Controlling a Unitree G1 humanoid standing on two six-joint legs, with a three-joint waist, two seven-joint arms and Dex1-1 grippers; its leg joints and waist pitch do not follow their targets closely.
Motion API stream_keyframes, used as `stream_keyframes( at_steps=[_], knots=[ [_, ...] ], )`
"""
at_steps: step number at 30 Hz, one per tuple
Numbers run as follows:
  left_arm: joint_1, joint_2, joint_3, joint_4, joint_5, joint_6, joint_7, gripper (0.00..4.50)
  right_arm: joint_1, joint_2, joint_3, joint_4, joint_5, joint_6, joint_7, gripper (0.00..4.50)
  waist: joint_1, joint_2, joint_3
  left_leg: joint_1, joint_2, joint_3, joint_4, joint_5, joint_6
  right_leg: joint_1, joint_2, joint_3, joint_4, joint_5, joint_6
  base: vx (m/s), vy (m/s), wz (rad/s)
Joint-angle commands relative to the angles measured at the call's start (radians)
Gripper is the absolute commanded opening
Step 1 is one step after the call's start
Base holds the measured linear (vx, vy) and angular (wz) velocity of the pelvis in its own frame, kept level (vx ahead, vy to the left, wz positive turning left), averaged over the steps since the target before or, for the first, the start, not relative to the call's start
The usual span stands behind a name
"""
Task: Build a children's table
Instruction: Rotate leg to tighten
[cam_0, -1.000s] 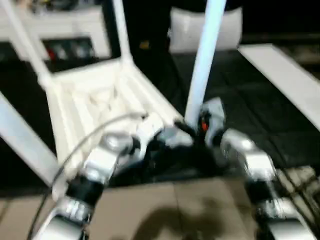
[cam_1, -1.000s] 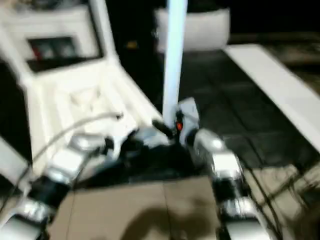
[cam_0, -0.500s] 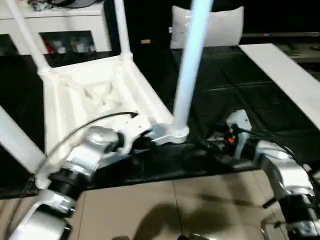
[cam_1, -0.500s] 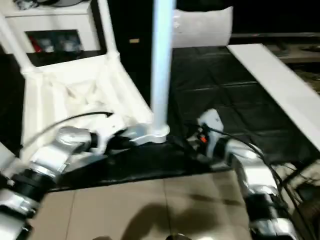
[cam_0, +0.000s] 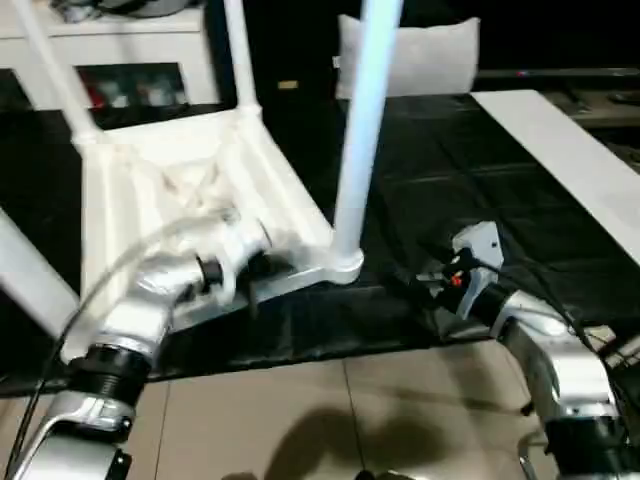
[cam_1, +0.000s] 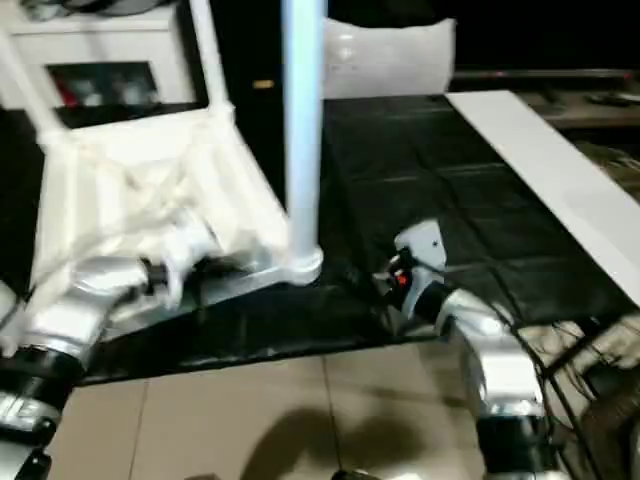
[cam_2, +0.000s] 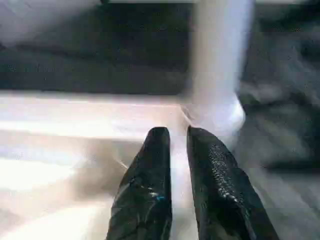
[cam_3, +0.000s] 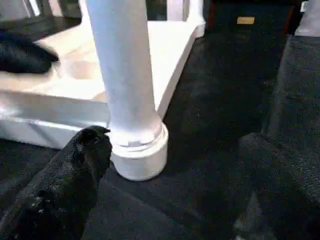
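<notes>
Left eye view: upturned tabletop (cam_0: 150, 190) is seen on the dark mat (cam_0: 480, 200), ribbed underside up. Four legs are counted standing in corner sockets; nearest leg (cam_0: 358, 130) is seated upright. Plastic is judged light, stiff, slick; best gripped at the rim or low on a leg. Left end effector (cam_2: 177, 165), nearly pressed together, moves above the rim. Right end effector (cam_3: 170, 170) is spread wide, empty, beside the socket.

tabletop (cam_0: 170, 190): upside down on the black-covered table
near leg (cam_0: 358, 130): upright in the tabletop's near right corner socket
cabinet (cam_0: 130, 60): behind tabletop
</notes>
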Motion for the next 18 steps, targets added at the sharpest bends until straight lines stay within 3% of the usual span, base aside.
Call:
stream_keyframes(
  at_steps=[1,5,6,7,9,10,11,12,13,14,15,16,17,18],
  knots=[
    [0.050,-0.015,0.006,-0.062,-0.019,0.037,0.026,0.66,0.014,-0.001,0.004,-0.025,-0.025,0.056,-0.049,4.50,0.002,-0.004,-0.067,-0.016,0.032,0.003,-0.074,-0.043,0.064,0.071,-0.089,0.057,-0.071,-0.367,-0.081,0.000,0.000,0.00],
    [0.125,-0.053,0.022,-0.162,-0.027,0.082,0.090,0.66,0.027,0.013,0.001,-0.041,-0.015,0.025,-0.076,4.50,0.000,0.000,-0.069,-0.018,0.035,0.003,-0.072,-0.027,0.075,0.068,-0.087,0.060,-0.065,-0.323,-0.085,0.000,0.000,0.00],
    [0.167,-0.091,0.031,-0.212,-0.027,0.111,0.161,0.66,0.034,0.025,-0.005,-0.052,-0.011,-0.013,-0.087,4.50,0.001,-0.007,-0.067,-0.018,0.029,0.008,-0.071,-0.045,0.083,0.069,-0.091,0.062,-0.071,-0.350,-0.079,0.000,0.000,0.00],
    [0.189,-0.114,0.033,-0.240,-0.023,0.128,0.205,0.66,0.038,0.035,-0.012,-0.058,-0.012,-0.022,-0.107,4.50,0.008,-0.011,-0.065,-0.022,0.023,0.013,-0.067,-0.061,0.101,0.079,-0.122,0.080,-0.072,-0.401,-0.098,0.000,0.000,0.00],
    [0.216,-0.151,0.037,-0.274,-0.021,0.145,0.264,0.66,0.039,0.049,-0.022,-0.063,-0.014,-0.023,-0.135,4.50,0.030,-0.020,-0.064,-0.033,0.016,0.004,-0.035,-0.039,0.144,0.099,-0.188,0.126,-0.092,-0.499,-0.129,0.000,0.000,0.00],
    [0.216,-0.151,0.037,-0.274,-0.021,0.145,0.264,0.66,0.039,0.049,-0.022,-0.063,-0.014,-0.023,-0.135,4.50,0.050,-0.023,-0.065,-0.044,0.021,-0.017,0.009,-0.021,0.155,0.109,-0.248,0.168,-0.112,-0.549,-0.156,0.000,0.000,0.00],
    [0.234,-0.181,0.044,-0.294,-0.005,0.159,0.324,0.66,0.041,0.054,-0.019,-0.074,-0.023,-0.011,-0.153,4.50,0.060,-0.021,-0.059,-0.058,0.031,-0.035,0.039,-0.012,0.142,0.109,-0.277,0.189,-0.122,-0.559,-0.197,-0.035,0.074,-0.01],
    [0.240,-0.195,0.046,-0.294,0.010,0.165,0.358,0.66,0.042,0.054,-0.015,-0.077,-0.030,-0.004,-0.159,4.50,0.064,-0.013,-0.056,-0.056,0.038,-0.042,0.041,-0.005,0.133,0.103,-0.276,0.183,-0.123,-0.557,-0.218,-0.035,0.074,-0.01],
    [0.240,-0.195,0.046,-0.294,0.010,0.165,0.358,0.66,0.042,0.054,-0.015,-0.077,-0.030,-0.004,-0.159,4.50,0.060,-0.004,-0.044,-0.035,0.043,-0.038,-0.015,0.010,0.127,0.077,-0.200,0.127,-0.109,-0.536,-0.225,-0.048,0.103,0.02],
    [0.244,-0.205,0.047,-0.295,0.020,0.177,0.383,0.66,0.043,0.053,-0.011,-0.080,-0.034,0.000,-0.165,4.50,0.035,0.012,-0.045,0.002,0.044,-0.006,-0.066,-0.063,0.122,0.042,-0.094,0.073,-0.080,-0.477,-0.189,-0.057,0.102,0.06],
    [0.251,-0.226,0.049,-0.291,0.043,0.175,0.433,0.66,0.049,0.045,0.005,-0.082,-0.045,-0.003,-0.164,4.50,0.013,0.010,-0.044,0.010,0.053,-0.009,-0.077,-0.117,0.118,0.035,-0.066,0.059,-0.061,-0.430,-0.166,-0.057,0.102,0.06],
    [0.252,-0.240,0.056,-0.290,0.040,0.172,0.451,0.66,0.052,0.040,0.015,-0.083,-0.050,-0.004,-0.159,4.50,0.007,0.026,-0.049,0.023,0.086,-0.027,-0.096,-0.261,0.048,0.034,-0.043,0.059,-0.056,-0.316,-0.111,-0.060,0.094,0.13],
    [0.252,-0.249,0.062,-0.290,0.036,0.170,0.462,0.66,0.054,0.036,0.021,-0.084,-0.054,-0.005,-0.156,4.50,0.003,0.030,-0.045,0.028,0.102,-0.037,-0.111,-0.350,-0.002,0.036,-0.035,0.059,-0.057,-0.276,-0.088,-0.064,0.076,0.24],
    [0.252,-0.253,0.065,-0.290,0.031,0.170,0.466,0.66,0.056,0.035,0.024,-0.084,-0.055,-0.005,-0.154,4.50,-0.008,0.040,-0.037,0.036,0.157,-0.063,-0.155,-0.500,-0.050,0.035,-0.023,0.043,-0.035,-0.224,-0.045,-0.064,0.076,0.24]
  ],
)
